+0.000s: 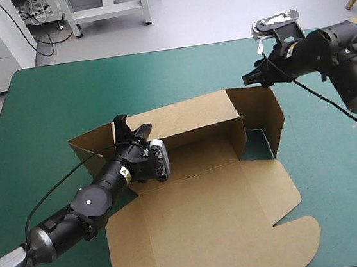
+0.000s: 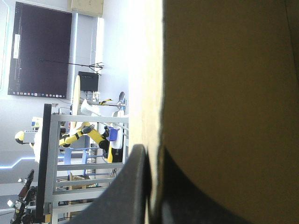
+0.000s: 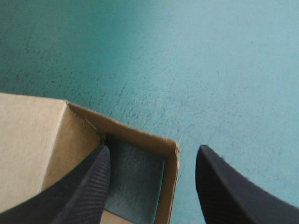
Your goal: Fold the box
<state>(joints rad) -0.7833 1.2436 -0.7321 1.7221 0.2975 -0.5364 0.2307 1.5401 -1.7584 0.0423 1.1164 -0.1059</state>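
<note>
The brown box [image 1: 201, 215] lies mid-table with its lid flat toward the near edge. Its back wall [image 1: 189, 116] and right end wall [image 1: 263, 114] stand raised. My left gripper [image 1: 125, 132] is at the left end of the back wall and shut on the board. In the left wrist view the gripper [image 2: 152, 186] pinches the board's edge, and the board [image 2: 224, 93] fills the right half of the view. My right gripper [image 1: 251, 77] hovers open over the box's right rear corner. That corner [image 3: 140, 135] shows between its fingertips [image 3: 103, 151].
The teal-green cover [image 1: 64, 95] [image 3: 187, 56] shows beyond the box and on both sides of it, and ahead of the right gripper. The lid's front flap [image 1: 287, 240] reaches almost to the table's near edge.
</note>
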